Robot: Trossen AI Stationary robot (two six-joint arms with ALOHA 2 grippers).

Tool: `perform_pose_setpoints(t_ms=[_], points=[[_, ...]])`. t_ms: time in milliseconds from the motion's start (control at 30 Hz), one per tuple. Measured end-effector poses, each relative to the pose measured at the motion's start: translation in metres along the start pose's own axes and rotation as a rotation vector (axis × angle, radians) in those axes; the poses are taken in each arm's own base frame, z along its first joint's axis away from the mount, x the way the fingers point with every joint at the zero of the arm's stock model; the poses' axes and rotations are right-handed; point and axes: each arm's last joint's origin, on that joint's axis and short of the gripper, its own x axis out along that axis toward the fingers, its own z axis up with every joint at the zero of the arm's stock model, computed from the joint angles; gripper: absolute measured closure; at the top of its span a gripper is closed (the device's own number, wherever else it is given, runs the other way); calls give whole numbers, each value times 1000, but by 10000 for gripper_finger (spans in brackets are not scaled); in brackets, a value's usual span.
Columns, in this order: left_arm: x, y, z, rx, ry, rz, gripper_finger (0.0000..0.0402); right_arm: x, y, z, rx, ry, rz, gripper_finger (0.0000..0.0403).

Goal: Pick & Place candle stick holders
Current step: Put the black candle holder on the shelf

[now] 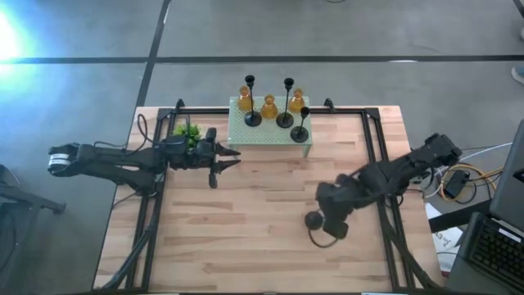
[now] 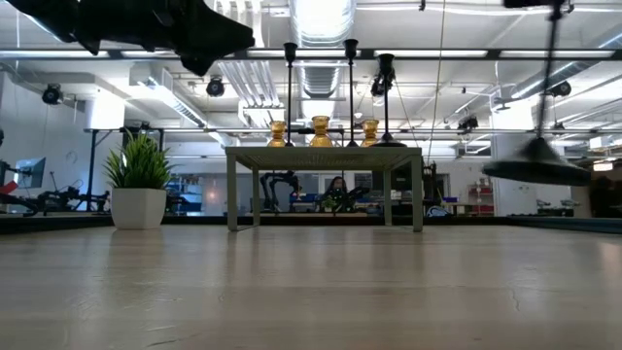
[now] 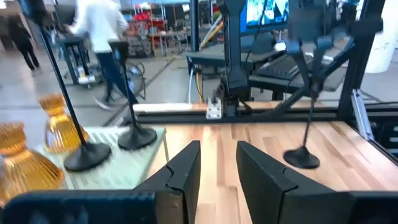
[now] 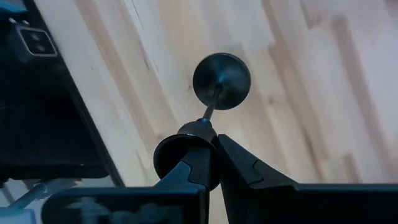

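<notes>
A slim black candle stick holder [image 2: 537, 167] hangs over the right half of the table with my right gripper [image 4: 214, 167] shut on it. Its round base [image 1: 313, 220] shows beside that gripper from above. Three more black holders [image 1: 284, 115] and three amber ones [image 1: 269, 106] stand on the mint-green perforated stand [image 1: 270, 138] at the far middle. My left gripper [image 3: 217, 168] points level toward the table's right, just near of the stand's left end [image 1: 232, 157]. It is open and nothing is between its fingers. My right gripper pinches the black holder at its top end, by the small cup [image 4: 186, 144], between its two fingers. The fingers come from above, pointing steeply down. The holder hangs upright below them, stem [image 4: 210, 113] and base [image 4: 222, 81] clear of the table.
A small green potted plant [image 1: 188, 131] stands left of the stand, close behind my left arm. Black frame rails [image 1: 375, 139] run along the table's sides. Bare wood [image 1: 246, 229] lies across the near half. People move in the room beyond.
</notes>
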Motion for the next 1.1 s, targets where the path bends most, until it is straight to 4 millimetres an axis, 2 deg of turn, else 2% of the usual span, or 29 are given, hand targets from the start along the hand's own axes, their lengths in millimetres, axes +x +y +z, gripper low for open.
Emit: perform_pose_setpoints(t_ms=[300, 500, 800, 1100], points=[[2, -3, -9, -67, 68, -89, 294, -18, -19, 46, -173, -89, 12, 392], [15, -7, -10, -83, 97, -209, 294, -26, -19, 73, -311, -117, 20, 392], [54, -19, -3, -94, 136, -430, 294, -33, -12, 100, -472, -104, -14, 392], [104, -33, -3, -87, 180, -488, 294, -37, -10, 122, -583, -92, -35, 392]])
